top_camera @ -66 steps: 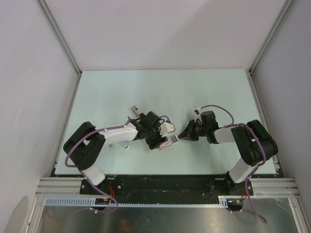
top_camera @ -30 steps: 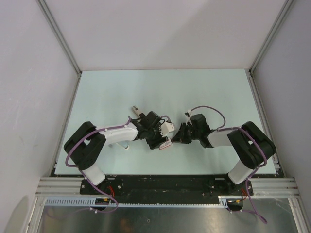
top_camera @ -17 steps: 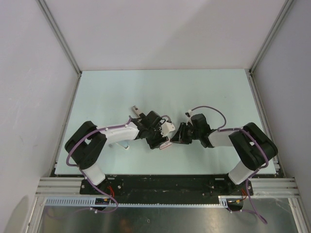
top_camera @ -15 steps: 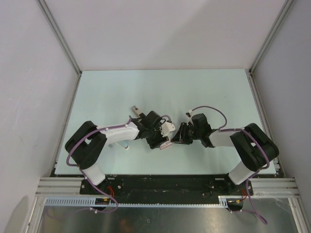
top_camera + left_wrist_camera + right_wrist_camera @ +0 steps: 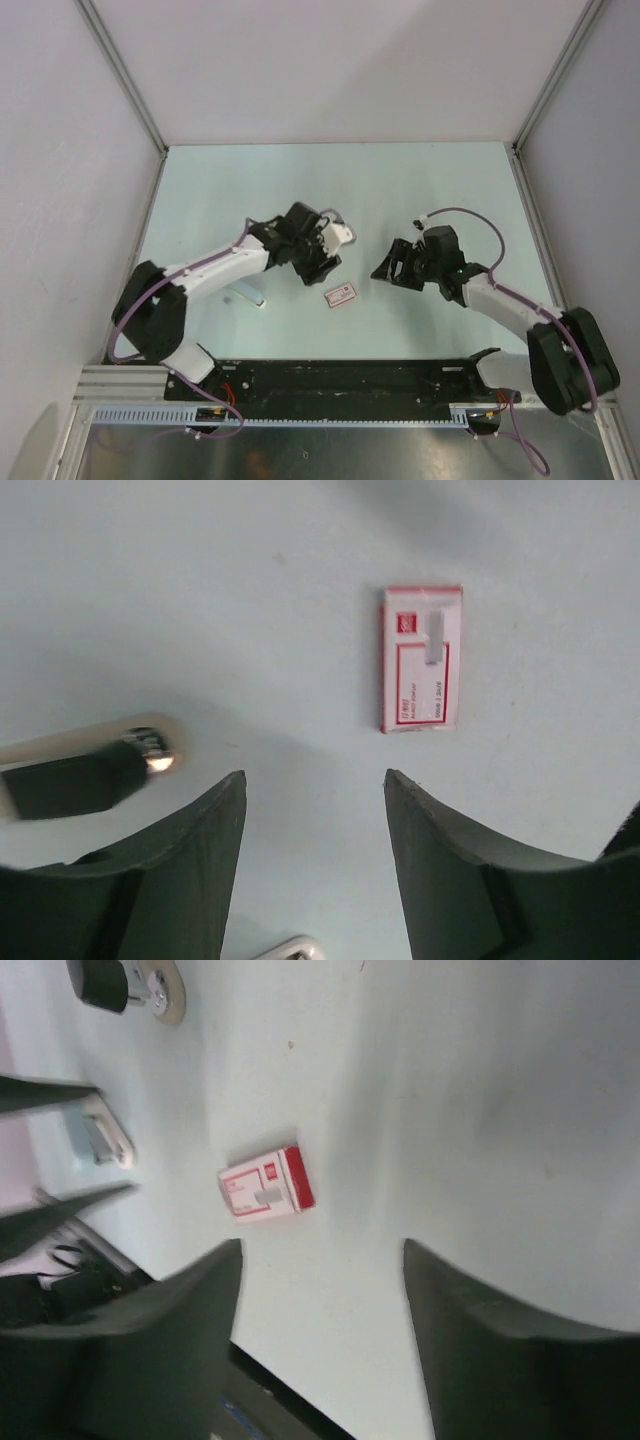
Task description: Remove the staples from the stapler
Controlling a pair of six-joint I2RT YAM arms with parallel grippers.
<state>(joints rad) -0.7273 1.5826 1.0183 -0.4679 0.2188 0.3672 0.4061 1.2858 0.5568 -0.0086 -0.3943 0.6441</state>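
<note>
A flat pink-and-white block (image 5: pixel 340 295) with a red border lies alone on the pale table, also in the left wrist view (image 5: pixel 421 660) and the right wrist view (image 5: pixel 265 1184). A short grey strip, the staples (image 5: pixel 433 640) (image 5: pixel 268 1195), rests on its top face. The stapler (image 5: pixel 247 294), a cream-and-black body with a shiny rivet (image 5: pixel 90 775) (image 5: pixel 125 985), lies left of the block, partly under my left arm. My left gripper (image 5: pixel 322 266) (image 5: pixel 315 777) hangs open and empty up-left of the block. My right gripper (image 5: pixel 386 268) (image 5: pixel 322 1245) is open and empty to its right.
White walls and aluminium posts (image 5: pixel 120 75) enclose the table (image 5: pixel 330 180) on three sides. The black mounting rail (image 5: pixel 340 378) runs along the near edge, just below the block.
My right gripper has opened and pulled back to the right. My left gripper has drawn away up-left. The block, earlier crowded between both grippers, now lies uncovered.
</note>
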